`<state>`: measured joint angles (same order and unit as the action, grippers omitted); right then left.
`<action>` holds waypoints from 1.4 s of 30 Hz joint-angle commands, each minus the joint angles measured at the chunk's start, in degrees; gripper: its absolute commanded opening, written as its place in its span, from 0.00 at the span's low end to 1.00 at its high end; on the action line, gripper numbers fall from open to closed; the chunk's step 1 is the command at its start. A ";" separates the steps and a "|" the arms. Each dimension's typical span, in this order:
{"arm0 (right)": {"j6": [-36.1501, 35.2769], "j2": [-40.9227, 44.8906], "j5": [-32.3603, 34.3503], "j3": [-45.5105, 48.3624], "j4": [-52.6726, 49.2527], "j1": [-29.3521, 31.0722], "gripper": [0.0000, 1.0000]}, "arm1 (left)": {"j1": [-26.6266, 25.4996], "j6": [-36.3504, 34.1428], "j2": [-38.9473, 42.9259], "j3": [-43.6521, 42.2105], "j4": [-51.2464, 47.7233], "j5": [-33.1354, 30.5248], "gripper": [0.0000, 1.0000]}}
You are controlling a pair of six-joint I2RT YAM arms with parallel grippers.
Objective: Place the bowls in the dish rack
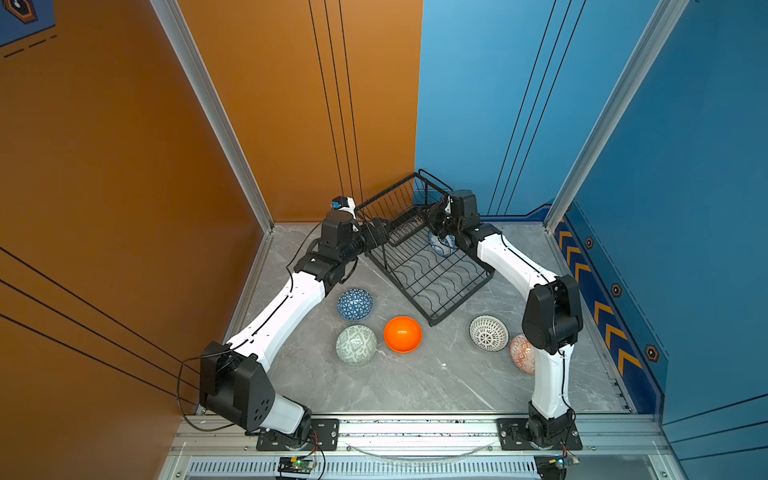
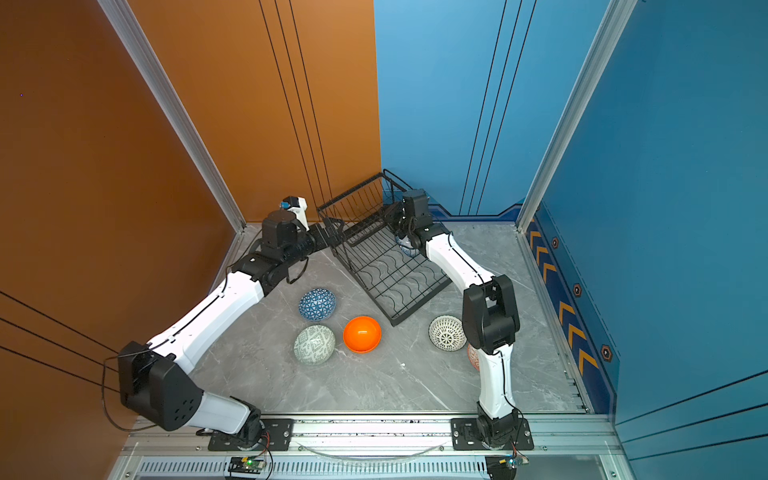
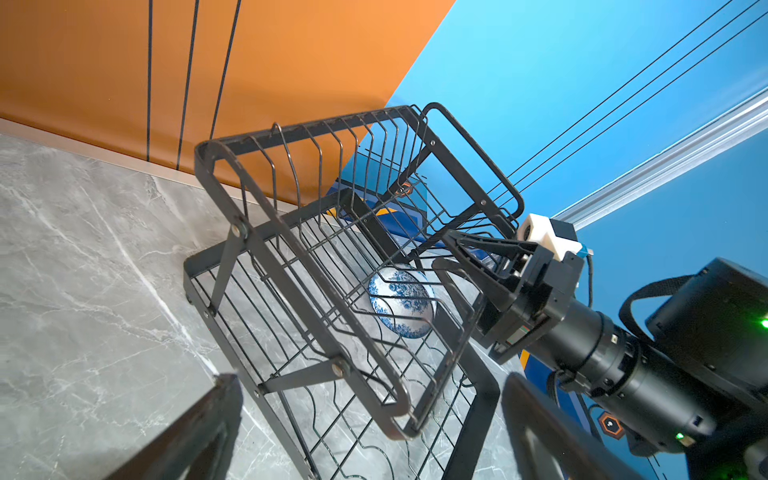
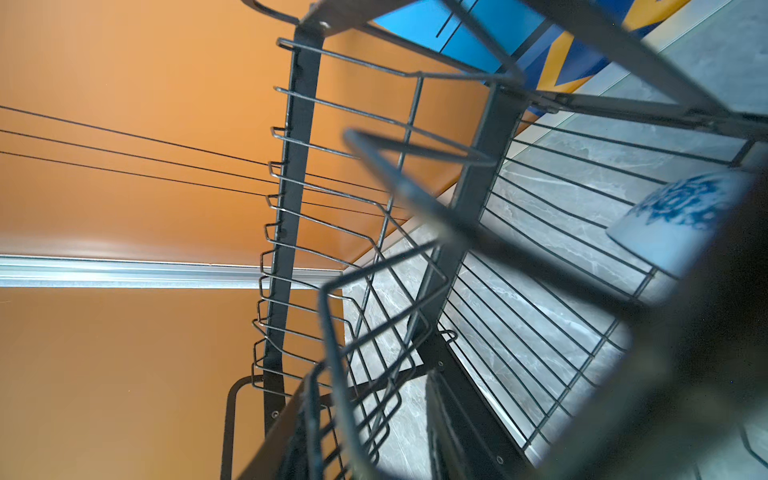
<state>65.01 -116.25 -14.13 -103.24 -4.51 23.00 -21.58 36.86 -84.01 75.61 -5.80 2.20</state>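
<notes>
Floral bowl [image 3: 401,301] is racked; your right claw [image 3: 442,251] hangs half spread, empty. Next, probably, your wide-spread left claw [image 1: 378,236] fetches the triangle bowl [image 1: 354,304]

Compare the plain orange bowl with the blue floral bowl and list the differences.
The orange bowl is plain and glossy; the floral bowl is white with blue flowers. The orange bowl sits on the table outside the dish rack; the floral bowl is in its lower tier. The orange bowl lies flat; the floral bowl leans on edge. Both are small round bowls.
</notes>
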 commanded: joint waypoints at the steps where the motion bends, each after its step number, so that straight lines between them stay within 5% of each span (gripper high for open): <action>1: -8.01 6.08 2.57 3.43 0.25 1.26 0.01 | 0.67 -1.16 1.36 -1.31 -0.71 -0.26 0.98; 30: -7.33 13.56 2.13 21.01 5.12 0.40 0.05 | -1.05 -0.83 0.95 -2.21 -0.35 -0.95 0.98; 34: -8.61 12.89 1.59 19.64 3.50 -0.49 0.19 | -1.14 -0.80 1.36 -2.53 -0.59 -1.08 0.98; 42: -10.65 14.75 1.54 19.61 1.73 -1.62 0.73 | -1.10 -0.88 3.39 -3.08 -2.10 -2.09 0.98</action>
<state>60.42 -104.12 -13.21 -82.98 1.21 21.71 -22.46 36.88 -83.07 73.73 -6.33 1.52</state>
